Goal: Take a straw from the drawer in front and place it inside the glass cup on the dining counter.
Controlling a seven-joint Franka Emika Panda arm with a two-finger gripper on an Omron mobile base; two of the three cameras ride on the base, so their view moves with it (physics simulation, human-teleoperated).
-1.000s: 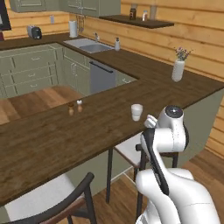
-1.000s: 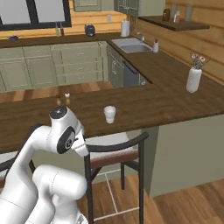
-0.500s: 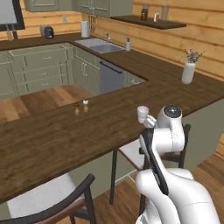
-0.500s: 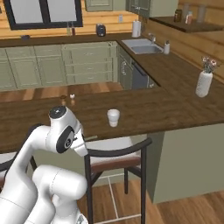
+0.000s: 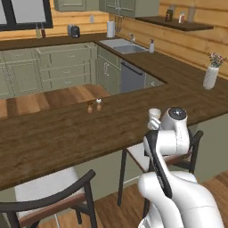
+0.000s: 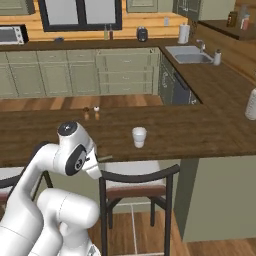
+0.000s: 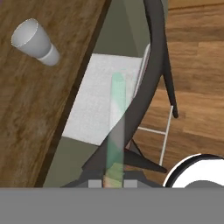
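Jaws closed on straw (image 7: 114, 127), which juts up from between them, pale and see-through, over chair seat (image 7: 105, 100). Glass cup (image 7: 35, 41) upright on dining worktop (image 7: 30, 109), apparently empty, well apart from straw.

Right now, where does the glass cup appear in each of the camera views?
Left base view: glass cup right of centre on the dining counter, just beside the arm's joint.
Right base view: cup at centre.
Hand view: cup upper left.
Shared landmark: the counter edge above the chair.
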